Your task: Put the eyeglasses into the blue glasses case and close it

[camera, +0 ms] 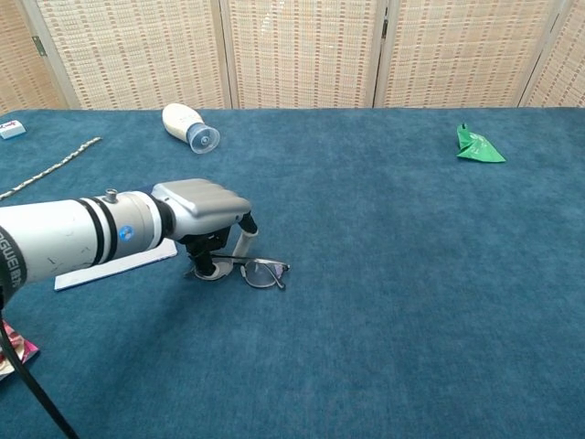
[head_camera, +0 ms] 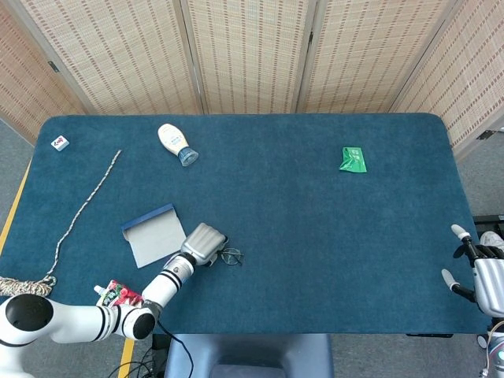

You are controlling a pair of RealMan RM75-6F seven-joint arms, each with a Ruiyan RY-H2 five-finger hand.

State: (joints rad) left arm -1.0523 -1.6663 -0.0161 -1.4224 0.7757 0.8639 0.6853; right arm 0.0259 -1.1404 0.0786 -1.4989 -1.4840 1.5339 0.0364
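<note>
Two robot hands up top — the left robot hand (head_camera: 203, 242) covers the eyeglasses (head_camera: 231, 255), blue glasses case (head_camera: 154, 236) at its 10 o'clock; right robot hand (head_camera: 480, 277) idle, fingers apart. Chest view — fingers (camera: 241, 243) curled onto the frame, whether gripped I cannot tell.

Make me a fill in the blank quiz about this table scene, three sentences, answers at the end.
1. The left robot hand reaches down over one end of the ____, which lie on the blue table.
2. The folded packet at the far right of the table is ____ in colour.
3. The white bottle near the far edge is lying on its ____.

Missing words: eyeglasses; green; side
</note>
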